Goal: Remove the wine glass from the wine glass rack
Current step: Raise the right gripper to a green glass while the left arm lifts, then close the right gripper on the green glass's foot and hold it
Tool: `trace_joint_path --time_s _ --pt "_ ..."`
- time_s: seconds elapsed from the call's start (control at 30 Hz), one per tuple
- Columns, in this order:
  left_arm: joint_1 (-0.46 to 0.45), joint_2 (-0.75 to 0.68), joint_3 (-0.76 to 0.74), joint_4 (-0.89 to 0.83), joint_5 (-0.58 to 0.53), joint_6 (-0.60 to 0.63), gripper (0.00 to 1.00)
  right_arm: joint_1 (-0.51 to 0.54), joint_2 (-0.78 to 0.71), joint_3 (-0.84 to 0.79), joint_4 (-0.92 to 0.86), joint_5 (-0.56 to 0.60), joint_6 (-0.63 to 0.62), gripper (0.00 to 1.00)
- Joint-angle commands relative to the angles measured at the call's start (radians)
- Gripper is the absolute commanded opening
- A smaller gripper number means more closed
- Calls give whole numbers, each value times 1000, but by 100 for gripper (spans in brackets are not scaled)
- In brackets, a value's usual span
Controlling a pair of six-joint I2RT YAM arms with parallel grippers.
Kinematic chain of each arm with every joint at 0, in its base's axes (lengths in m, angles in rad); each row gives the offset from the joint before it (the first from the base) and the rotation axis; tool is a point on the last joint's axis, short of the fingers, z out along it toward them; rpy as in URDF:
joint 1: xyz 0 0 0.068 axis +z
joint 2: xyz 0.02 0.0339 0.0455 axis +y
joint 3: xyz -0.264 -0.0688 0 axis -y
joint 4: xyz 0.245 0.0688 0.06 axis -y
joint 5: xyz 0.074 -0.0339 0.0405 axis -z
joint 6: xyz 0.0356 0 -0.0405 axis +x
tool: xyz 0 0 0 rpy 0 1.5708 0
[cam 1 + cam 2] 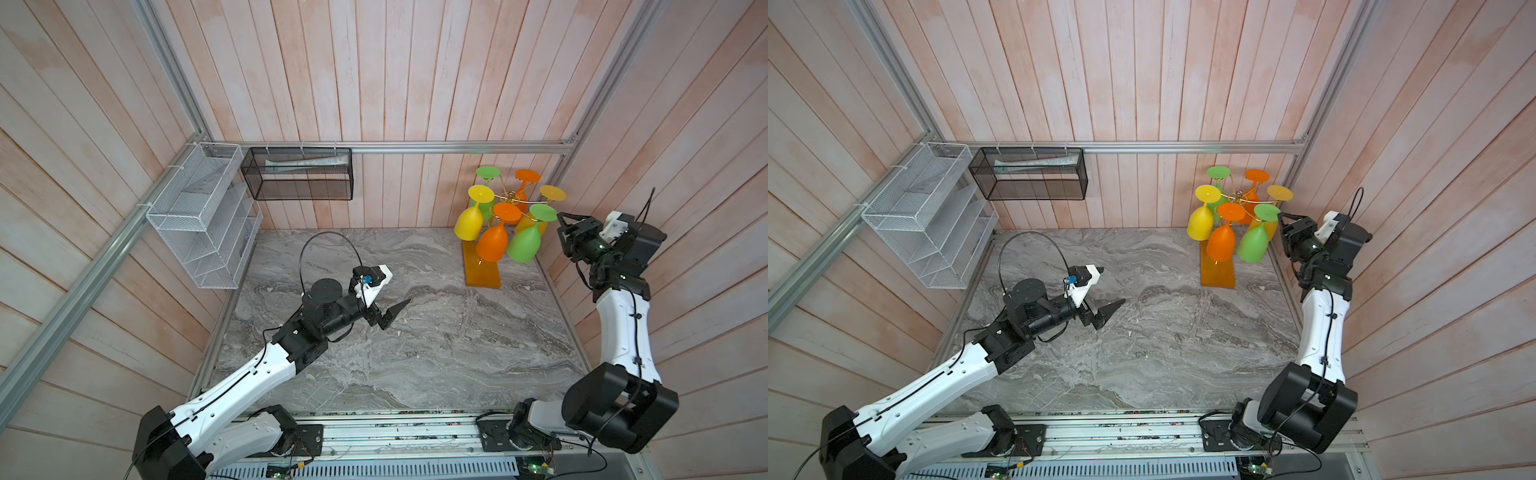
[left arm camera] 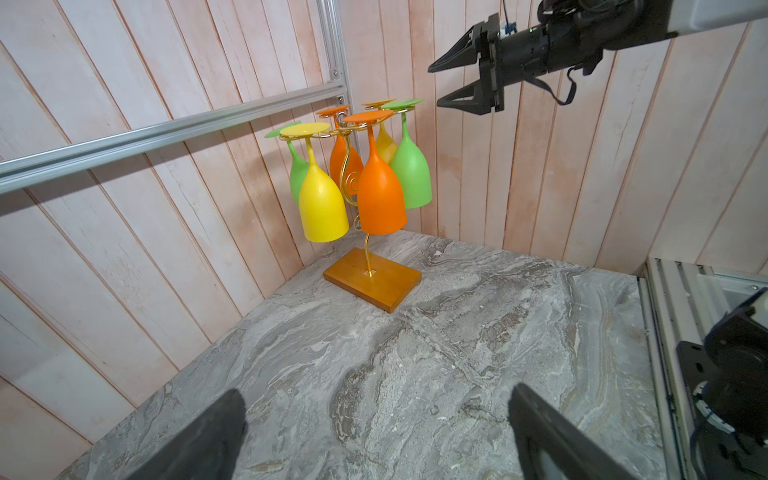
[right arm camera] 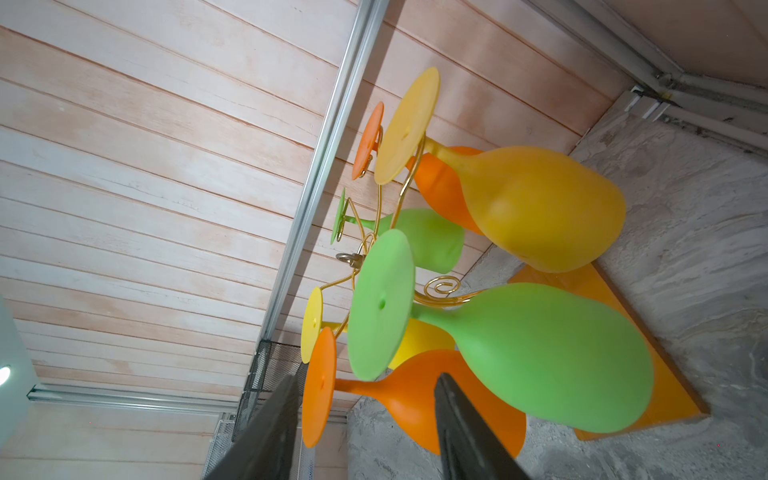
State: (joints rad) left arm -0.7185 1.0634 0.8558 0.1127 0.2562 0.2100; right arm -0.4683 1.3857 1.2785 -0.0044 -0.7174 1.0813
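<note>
The wine glass rack, gold wire on an orange-brown wooden base, stands in the back right corner in both top views. Several wine glasses hang upside down from it, in green, orange and yellow. My right gripper is open beside the rack, level with the glass feet, just right of the nearest green wine glass and not touching it. In the right wrist view the orange wine glass shows beyond the fingers. My left gripper hangs open and empty over the table's middle left.
A white wire basket and a black mesh basket hang from the aluminium rail on the left and back walls. Wooden walls close in on the rack from behind and from the right. The tabletop is grey marble.
</note>
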Motion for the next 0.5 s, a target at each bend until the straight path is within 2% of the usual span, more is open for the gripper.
trace_joint_path --time_s 0.0,0.3,0.47 --pt "-1 -13 -23 10 2 24 100 -1 34 33 73 -33 51 53" --pt "-1 1 -23 11 -4 24 100 29 134 83 148 -28 105 48" --pt "-1 4 -21 11 -10 28 100 37 165 123 160 -19 123 32"
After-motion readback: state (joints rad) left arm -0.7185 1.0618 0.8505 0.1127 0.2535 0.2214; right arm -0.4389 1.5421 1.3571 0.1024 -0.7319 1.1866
